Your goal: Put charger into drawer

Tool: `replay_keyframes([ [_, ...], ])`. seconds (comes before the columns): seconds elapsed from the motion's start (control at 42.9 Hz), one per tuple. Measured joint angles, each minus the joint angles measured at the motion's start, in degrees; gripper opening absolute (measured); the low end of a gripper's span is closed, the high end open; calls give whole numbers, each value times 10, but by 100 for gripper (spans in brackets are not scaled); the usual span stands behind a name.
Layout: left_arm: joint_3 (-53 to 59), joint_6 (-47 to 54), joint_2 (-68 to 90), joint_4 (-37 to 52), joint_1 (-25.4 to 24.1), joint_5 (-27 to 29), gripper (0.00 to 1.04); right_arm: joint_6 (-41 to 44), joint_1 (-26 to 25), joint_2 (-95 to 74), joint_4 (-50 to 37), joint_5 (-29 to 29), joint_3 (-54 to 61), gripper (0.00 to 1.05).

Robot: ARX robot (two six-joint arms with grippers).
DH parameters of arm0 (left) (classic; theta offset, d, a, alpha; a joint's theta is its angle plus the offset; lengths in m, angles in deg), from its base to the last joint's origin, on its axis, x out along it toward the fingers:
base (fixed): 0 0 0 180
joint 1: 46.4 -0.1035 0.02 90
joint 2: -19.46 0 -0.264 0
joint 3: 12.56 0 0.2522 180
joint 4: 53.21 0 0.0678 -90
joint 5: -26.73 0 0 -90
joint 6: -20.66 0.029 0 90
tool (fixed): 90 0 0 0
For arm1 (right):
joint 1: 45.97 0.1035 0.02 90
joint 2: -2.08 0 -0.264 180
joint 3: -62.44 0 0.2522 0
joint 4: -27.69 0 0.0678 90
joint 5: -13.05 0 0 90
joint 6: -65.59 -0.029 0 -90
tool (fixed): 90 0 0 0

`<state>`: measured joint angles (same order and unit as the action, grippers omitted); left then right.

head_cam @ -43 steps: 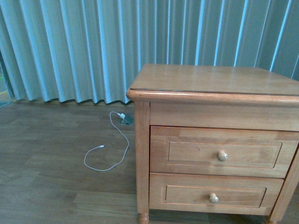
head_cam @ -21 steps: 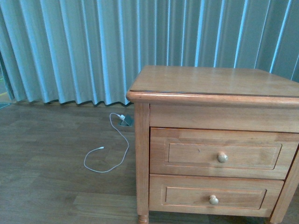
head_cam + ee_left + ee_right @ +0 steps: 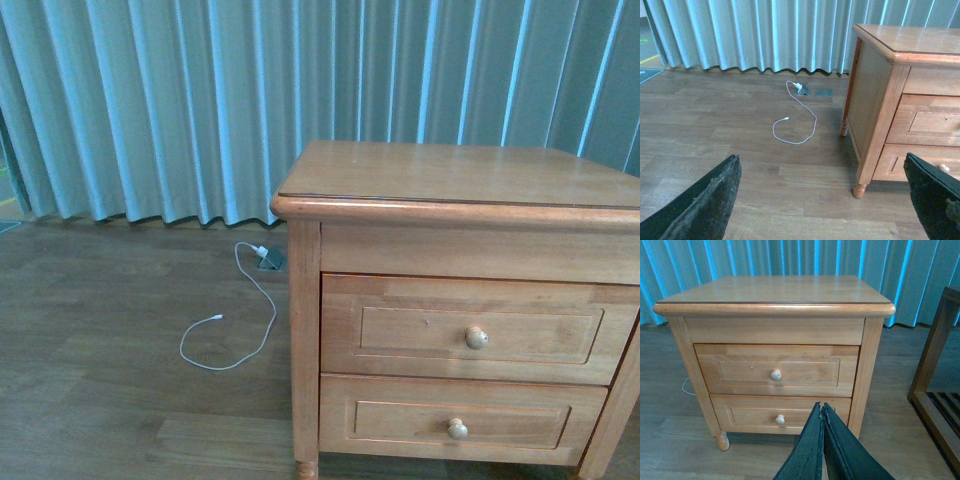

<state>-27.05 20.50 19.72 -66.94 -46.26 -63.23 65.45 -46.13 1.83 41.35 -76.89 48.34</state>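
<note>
Wood floor, blue curtains: we see the charger on the floor, drawer (image 3: 776,371) shut with knob (image 3: 776,374) just above our pinched-closed right fingers (image 3: 822,412), left fingers (image 3: 715,200) spread wide, farther off.

Even, cool daylight filters through the curtains (image 3: 200,100), leaving a soft sheen on the nightstand top (image 3: 450,170). Shadows are faint. All views are sharp, with slight softness at the wrist-view edges
</note>
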Motion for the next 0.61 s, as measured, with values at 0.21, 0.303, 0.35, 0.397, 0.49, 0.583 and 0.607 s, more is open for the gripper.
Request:
replay_keyframes([
  [0.21,0,0,0,0,0,0,99,0,0,0,0,0,0,2],
  [0.303,0,0,0,0,0,0,99,1,0,0,0,0,0,8],
  [0.35,0,0,0,0,0,0,99,1,0,0,0,0,0,15],
  [0.397,0,0,0,0,0,0,99,1,0,0,0,0,0,26],
  [0.49,0,0,0,0,0,0,99,1,0,0,0,0,0,40],
  [0.583,0,0,0,0,0,0,99,1,0,0,0,0,0,61],
  [0.607,0,0,0,0,0,0,99,1,0,0,0,0,0,66],
])
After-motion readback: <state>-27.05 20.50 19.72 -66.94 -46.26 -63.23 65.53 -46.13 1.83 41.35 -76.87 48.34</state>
